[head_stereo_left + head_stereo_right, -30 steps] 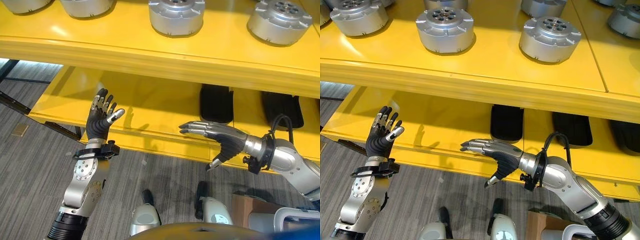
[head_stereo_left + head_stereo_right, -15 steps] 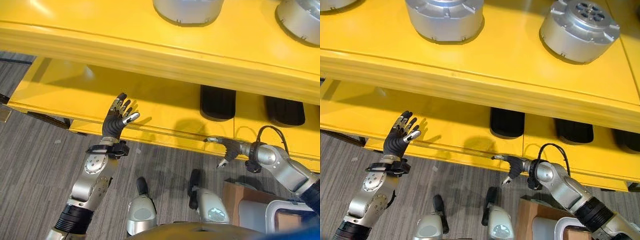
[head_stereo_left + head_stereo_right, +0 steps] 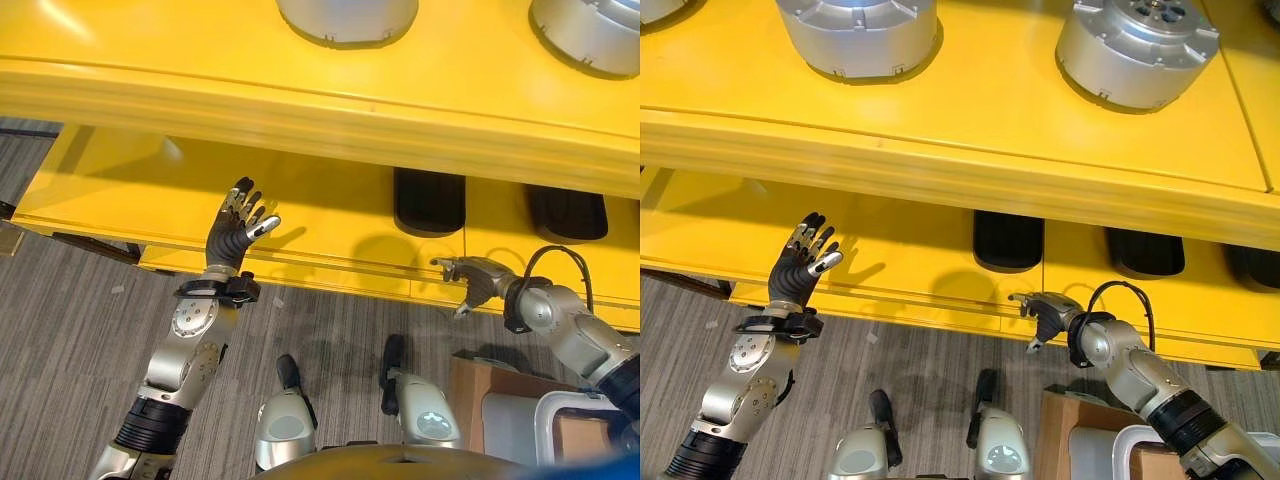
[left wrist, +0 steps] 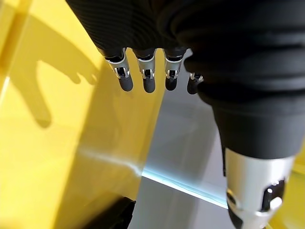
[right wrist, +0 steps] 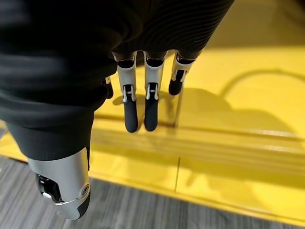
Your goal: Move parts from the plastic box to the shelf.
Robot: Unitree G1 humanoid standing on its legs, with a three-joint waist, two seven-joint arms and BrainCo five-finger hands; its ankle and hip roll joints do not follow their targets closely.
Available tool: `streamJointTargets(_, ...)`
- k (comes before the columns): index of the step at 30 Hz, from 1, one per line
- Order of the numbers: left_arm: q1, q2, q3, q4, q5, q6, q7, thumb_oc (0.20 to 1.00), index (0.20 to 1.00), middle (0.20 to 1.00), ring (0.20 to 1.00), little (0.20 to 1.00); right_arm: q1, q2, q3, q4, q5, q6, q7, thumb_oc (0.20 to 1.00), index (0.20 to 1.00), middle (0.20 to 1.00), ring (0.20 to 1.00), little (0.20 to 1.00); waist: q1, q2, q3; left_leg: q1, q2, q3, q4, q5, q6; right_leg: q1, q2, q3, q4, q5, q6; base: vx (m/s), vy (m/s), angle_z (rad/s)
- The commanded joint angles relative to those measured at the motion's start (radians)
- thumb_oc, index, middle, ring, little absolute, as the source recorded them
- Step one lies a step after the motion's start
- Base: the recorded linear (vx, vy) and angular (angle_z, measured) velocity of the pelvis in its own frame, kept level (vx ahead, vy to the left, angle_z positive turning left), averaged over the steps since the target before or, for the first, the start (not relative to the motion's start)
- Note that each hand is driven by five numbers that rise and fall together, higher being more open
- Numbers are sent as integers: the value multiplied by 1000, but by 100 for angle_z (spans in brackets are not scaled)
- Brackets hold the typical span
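Note:
Silver round parts [image 3: 345, 15] [image 3: 1135, 50] stand on the top board [image 3: 200, 90] of a yellow shelf. My left hand [image 3: 238, 232] is raised in front of the lower board [image 3: 120, 190], open and empty, its fingers [image 4: 143, 78] straight. My right hand [image 3: 1045, 310] is at the lower board's front edge, fingers [image 5: 138, 105] stretched out along it, open, holding nothing. A pale rimmed plastic box [image 3: 570, 425] shows at the lower right corner, its inside hidden.
Two black flat objects [image 3: 428, 200] [image 3: 565, 212] lie on the lower board behind the right hand. A brown cardboard box [image 3: 478, 395] stands on the grey striped floor [image 3: 70, 330] next to the plastic box.
The camera has shifted, so the shelf sits differently in view. My right hand has drawn in toward the lower board's front edge. The left hand stays raised and open.

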Motion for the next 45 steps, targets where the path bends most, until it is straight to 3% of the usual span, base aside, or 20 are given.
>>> streamJointTargets(1, -7, 23, 20, -51, 57, -23, -29, 1000, 1000, 1000, 1000, 1000, -47, 1, -21, -69, 5, -62, 12, 1000, 1000, 1000, 1000, 1000, -2, -26, -31, -15, 35, -30, 127, -107, -1, 55, -52, 33, 39, -80, 81, 0, 0, 0)
streamJointTargets(3, -5, 25, 24, -57, 53, -19, -34, 1000, 1000, 1000, 1000, 1000, -43, -4, -30, -94, 30, -62, 44, 1000, 1000, 1000, 1000, 1000, -2, -25, -30, -14, 35, -29, 131, -110, 0, 56, -52, 33, 42, -81, 81, 15, 0, 0)
streamJointTargets(4, 0, 29, 30, -69, 53, -12, -46, 1000, 1000, 1000, 1000, 1000, -35, -10, -40, -152, 61, -84, 122, 1000, 1000, 1000, 1000, 1000, -3, -27, -31, -12, 35, -27, 135, -112, 0, 57, -52, 32, 45, -82, 81, 39, -6, 0)
streamJointTargets(5, 5, 33, 35, -77, 59, -14, -51, 1000, 1000, 1000, 1000, 1000, -20, -15, -49, -199, 61, -80, 139, 1000, 1000, 1000, 1000, 1000, -3, -28, -32, -11, 35, -27, 136, -114, 0, 58, -51, 31, 47, -84, 82, 42, -8, 0)
streamJointTargets(9, 14, 41, 38, -91, 57, 4, -48, 1000, 1000, 1000, 1000, 1000, -27, -43, -59, -289, 26, -29, 161, 1000, 1000, 1000, 1000, 1000, -2, -33, -41, -7, 33, -24, 135, -117, 2, 63, -50, 31, 45, -86, 82, 9, -2, 0)
streamJointTargets(15, 23, 42, 42, -91, 47, 17, -56, 1000, 1000, 1000, 1000, 1000, -33, -49, -42, -271, -4, -10, 179, 1000, 1000, 1000, 1000, 1000, 5, -34, -41, -6, 37, -29, 134, -117, 0, 64, -49, 28, 44, -87, 82, 0, 0, 0)
streamJointTargets(23, 16, 42, 30, -62, 47, 14, -67, 1000, 1000, 1000, 1000, 1000, -72, -35, 36, -147, -74, 18, 176, 1000, 1000, 1000, 1000, 1000, 17, -32, -40, -10, 39, -29, 139, -117, -2, 62, -52, 17, 51, -92, 80, 0, 0, 0)
streamJointTargets(32, 13, 35, 25, -37, 61, -3, -47, 1000, 1000, 1000, 1000, 1000, -107, -16, 80, -8, -149, -28, 50, 1000, 1000, 1000, 1000, 1000, 30, -32, -37, -15, 40, -34, 147, -120, 1, 61, -54, 10, 57, -93, 80, 0, 0, 0)
streamJointTargets(45, 27, 24, 42, -29, 64, 36, -64, 1000, 1000, 1000, 1000, 1000, -151, 21, 92, 48, -146, -19, 19, 1000, 1000, 1000, 1000, 1000, 47, -27, -48, -4, 42, -41, 147, -118, -3, 76, -59, -3, 59, -94, 79, 22, -2, 2)
